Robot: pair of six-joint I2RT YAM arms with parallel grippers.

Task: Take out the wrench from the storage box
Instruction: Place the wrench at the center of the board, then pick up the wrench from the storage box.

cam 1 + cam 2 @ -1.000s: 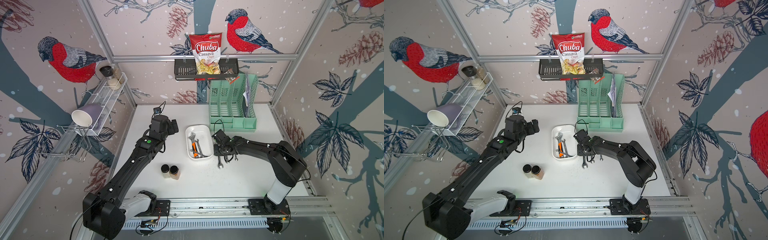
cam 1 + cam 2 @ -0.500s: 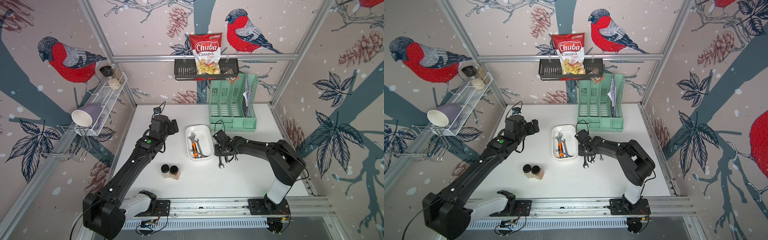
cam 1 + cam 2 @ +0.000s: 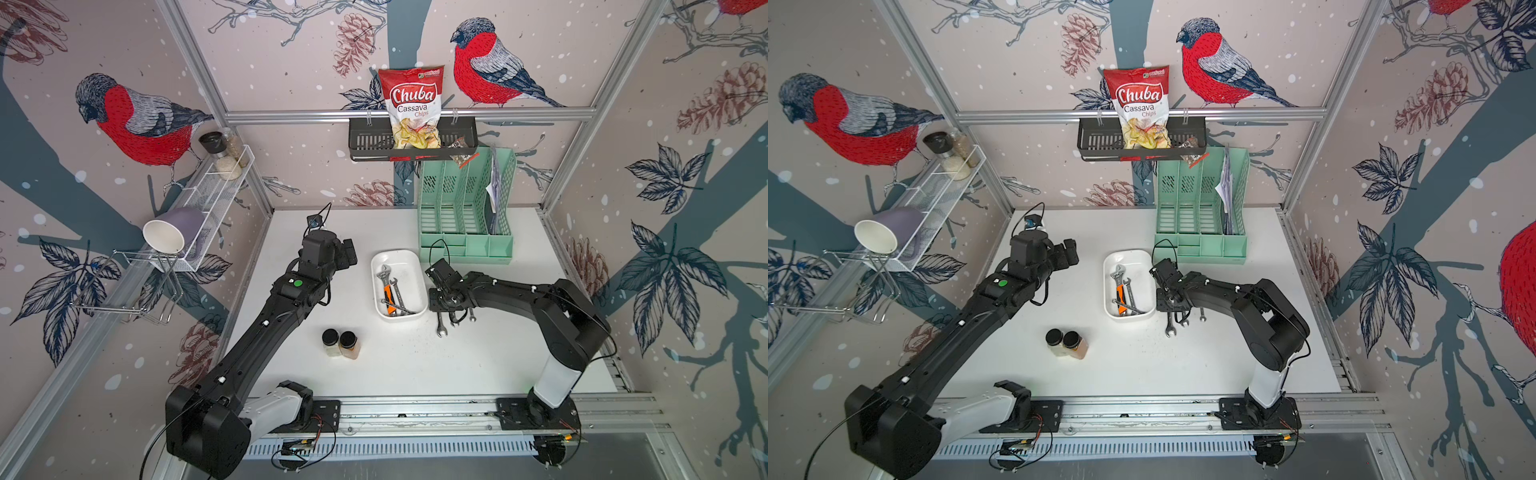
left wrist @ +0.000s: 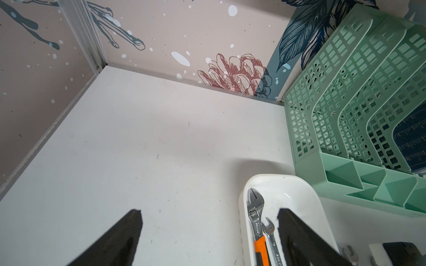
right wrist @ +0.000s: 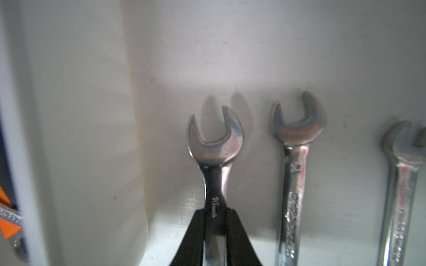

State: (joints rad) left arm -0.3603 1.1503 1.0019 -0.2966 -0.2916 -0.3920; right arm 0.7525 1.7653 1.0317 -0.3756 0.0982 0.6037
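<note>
Wrench [image 5: 215,147], surely stiff, slick steel, sits pinched at its shank in the right gripper [image 5: 215,210]; left gripper [image 4: 209,214] gapes empty.

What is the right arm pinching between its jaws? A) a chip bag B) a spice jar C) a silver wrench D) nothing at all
C: the right wrist view shows the jaws closed on the shaft of a silver wrench, just outside the white box.
</note>
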